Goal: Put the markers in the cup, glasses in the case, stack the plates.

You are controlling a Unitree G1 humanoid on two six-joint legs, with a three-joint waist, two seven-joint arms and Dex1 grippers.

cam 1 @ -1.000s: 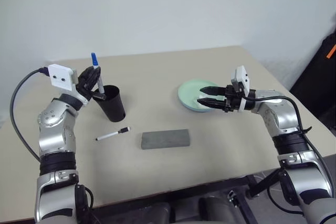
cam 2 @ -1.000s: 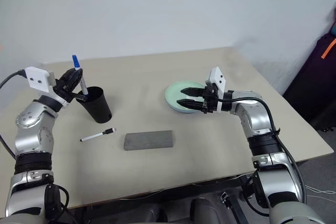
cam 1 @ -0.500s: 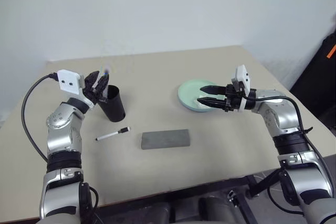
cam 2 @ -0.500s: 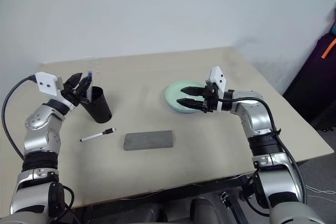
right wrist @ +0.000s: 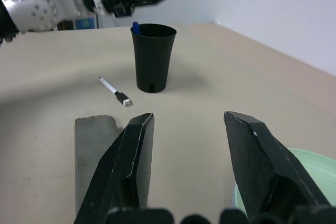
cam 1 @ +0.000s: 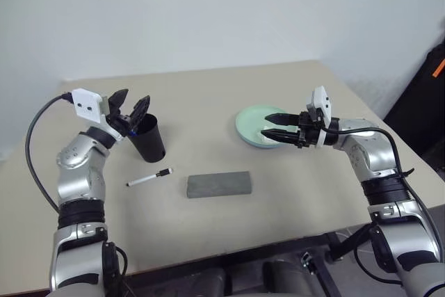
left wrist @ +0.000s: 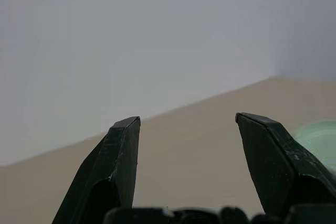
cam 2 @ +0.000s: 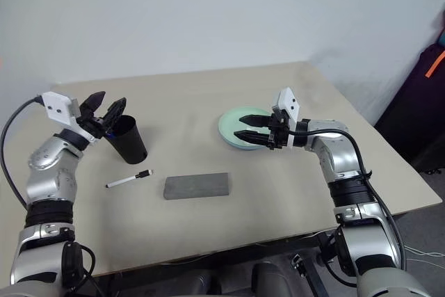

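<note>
- Your blue-capped marker [right wrist: 135,27] stands nearly upright inside the black cup [cam 1: 148,138], cap end up, just its blue tip peeking over the rim on the side toward your left arm.
- Your left gripper [cam 1: 130,109] hangs just above the cup's rim with its two fingers spread wide and nothing between them; the marker is let go.
- The black-capped marker [cam 1: 149,178] lies flat on the table [cam 1: 208,95] just in front of the cup. Its long axis runs across you with a slight tilt: the black cap points to your right and a little away, the white tail toward your left arm.
- The grey case [cam 1: 218,184] lies closed just right of that marker, apart from it, long axis across you, well back from the table's front edge.
- The mint green plate [cam 1: 254,126] sits flat toward the right side of the table; a light blue edge seems to show beneath it, though you cannot be sure.
- Your right gripper [cam 1: 274,126] hovers over the plate, pointing left, fingers parted and empty.
- You have bare table between cup and plate, and behind both toward the far edge.
</note>
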